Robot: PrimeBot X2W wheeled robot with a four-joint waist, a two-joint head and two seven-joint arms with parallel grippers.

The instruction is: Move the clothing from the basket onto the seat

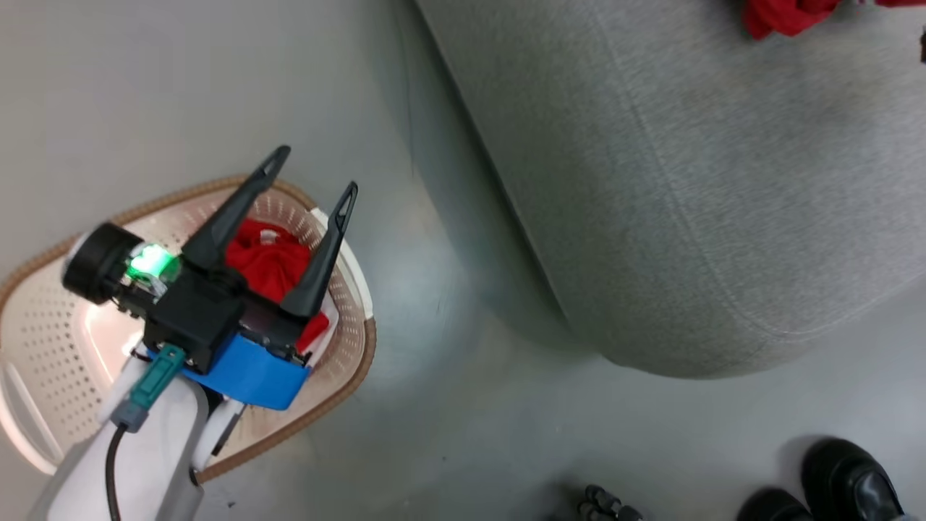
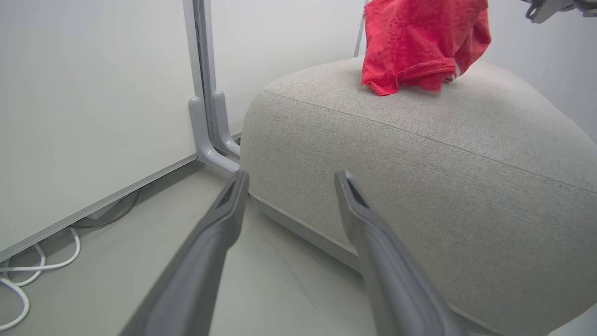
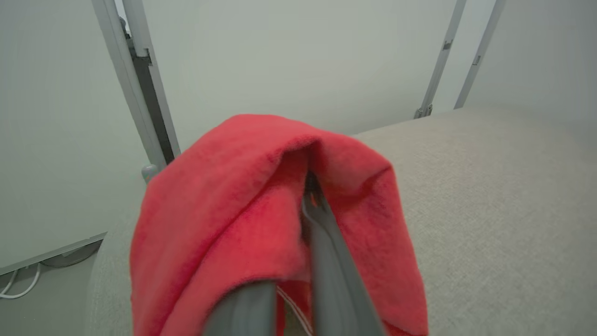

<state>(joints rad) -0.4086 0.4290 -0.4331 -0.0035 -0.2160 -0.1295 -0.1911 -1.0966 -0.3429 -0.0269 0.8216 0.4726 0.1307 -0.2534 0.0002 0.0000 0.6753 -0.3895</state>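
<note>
the step in hand looks to be laying a garment on the seat: the right gripper is clamped on one red garment, the cloth folded over both fingers and draping down either side, with the grey seat spreading beneath and to the right. to do it well, i'd lower until most of the cloth rests on the cushion, well in from the rounded edge, then part the jaws fully and draw straight back and up. the fabric is hooked over the fingertips, so a sideways pull would likely drag it along or off the edge. in the left wrist view the hem hangs at or just above the cushion top; whether it touches i cannot tell. the left gripper stands wide open and holds nothing, poised over the basket on the floor beside the seat. the other red garment lies bunched in the basket's seat-side end, below and between those spread fingers, though how far above it the tips are is unclear. a straight drop and a pinch on the highest fold should suit it.
</note>
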